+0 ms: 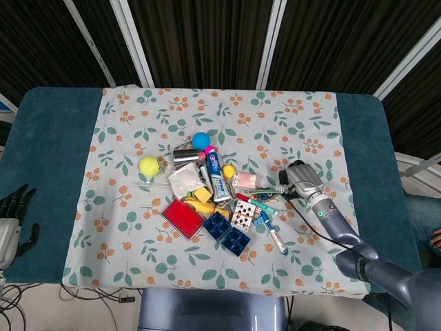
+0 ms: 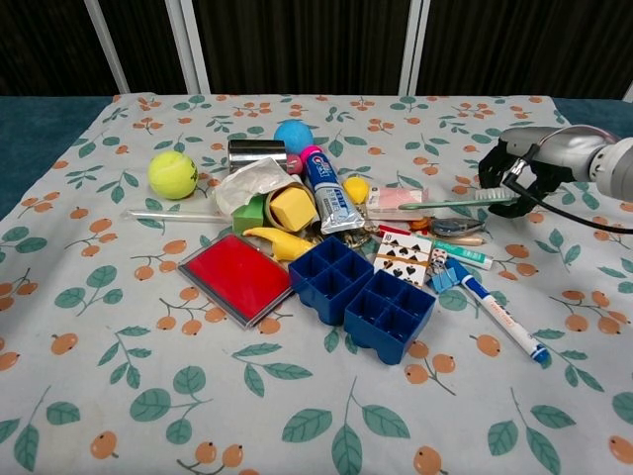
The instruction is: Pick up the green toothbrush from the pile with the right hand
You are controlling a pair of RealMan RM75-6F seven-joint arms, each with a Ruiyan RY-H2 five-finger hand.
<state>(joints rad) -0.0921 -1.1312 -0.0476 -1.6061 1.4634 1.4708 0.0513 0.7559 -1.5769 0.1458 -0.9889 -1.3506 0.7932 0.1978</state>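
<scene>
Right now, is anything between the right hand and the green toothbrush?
No. The right hand already grips the toothbrush at its brush end. The handle reaches left over the pile's edge, above the pink eraser and cards, and nothing visible lies on top of it.

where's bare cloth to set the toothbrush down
Bare floral tablecloth lies in front of the blue compartment tray, and along the far edge behind the blue ball. The middle is crowded; the right hand holds the green toothbrush at the pile's right edge.

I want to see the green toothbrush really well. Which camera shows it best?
The chest view: the thin green plastic toothbrush looks big, gripped at its bristle end by the right hand. The head view shows only a tiny green line.
</scene>
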